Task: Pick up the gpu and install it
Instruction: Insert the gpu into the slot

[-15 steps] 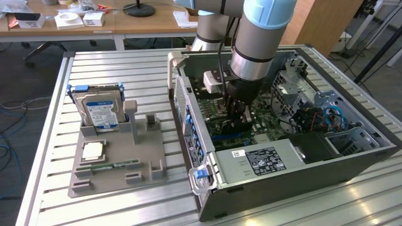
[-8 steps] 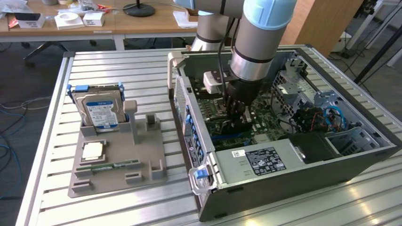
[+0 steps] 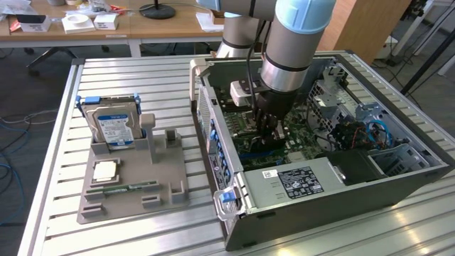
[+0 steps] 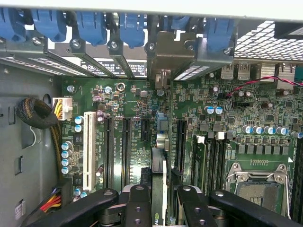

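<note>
The gripper (image 3: 267,140) is down inside the open computer case (image 3: 398,184), its fingers (image 4: 137,201) clenched on the gpu (image 4: 158,189), which stands on edge between them directly over the motherboard (image 4: 123,99) slots. The case walls hem the arm in on all sides. Outside the case, beyond its blue-clipped wall, the hard drive (image 3: 114,125) stands in a grey holder (image 3: 128,184).

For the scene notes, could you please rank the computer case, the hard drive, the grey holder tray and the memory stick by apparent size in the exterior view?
1. computer case
2. grey holder tray
3. hard drive
4. memory stick
</note>
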### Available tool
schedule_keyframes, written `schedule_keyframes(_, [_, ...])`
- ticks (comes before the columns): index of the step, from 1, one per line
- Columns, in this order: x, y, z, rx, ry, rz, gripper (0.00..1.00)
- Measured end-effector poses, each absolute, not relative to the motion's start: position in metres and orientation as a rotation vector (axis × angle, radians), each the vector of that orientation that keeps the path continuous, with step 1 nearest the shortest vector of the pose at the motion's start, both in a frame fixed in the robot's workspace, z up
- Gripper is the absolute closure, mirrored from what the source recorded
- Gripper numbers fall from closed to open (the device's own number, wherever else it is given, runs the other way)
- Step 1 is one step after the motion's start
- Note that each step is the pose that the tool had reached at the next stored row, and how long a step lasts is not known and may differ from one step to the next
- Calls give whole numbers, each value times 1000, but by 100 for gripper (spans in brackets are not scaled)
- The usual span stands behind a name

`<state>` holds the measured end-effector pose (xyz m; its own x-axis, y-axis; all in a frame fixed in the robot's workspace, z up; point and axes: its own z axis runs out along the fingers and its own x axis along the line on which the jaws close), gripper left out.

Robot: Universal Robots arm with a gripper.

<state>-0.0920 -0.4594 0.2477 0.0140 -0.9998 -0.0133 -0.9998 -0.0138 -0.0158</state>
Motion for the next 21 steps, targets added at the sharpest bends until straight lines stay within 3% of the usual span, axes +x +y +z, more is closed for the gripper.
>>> schedule_keyframes(14, [-92, -459, 247, -2222, 2191, -3, 74])
schedule_keyframes(17, [-92, -459, 247, -2222, 2191, -2, 73])
schedule_keyframes(18, [-92, -459, 247, -2222, 2191, -2, 67])
schedule_keyframes(21, [-92, -459, 247, -2222, 2191, -3, 67])
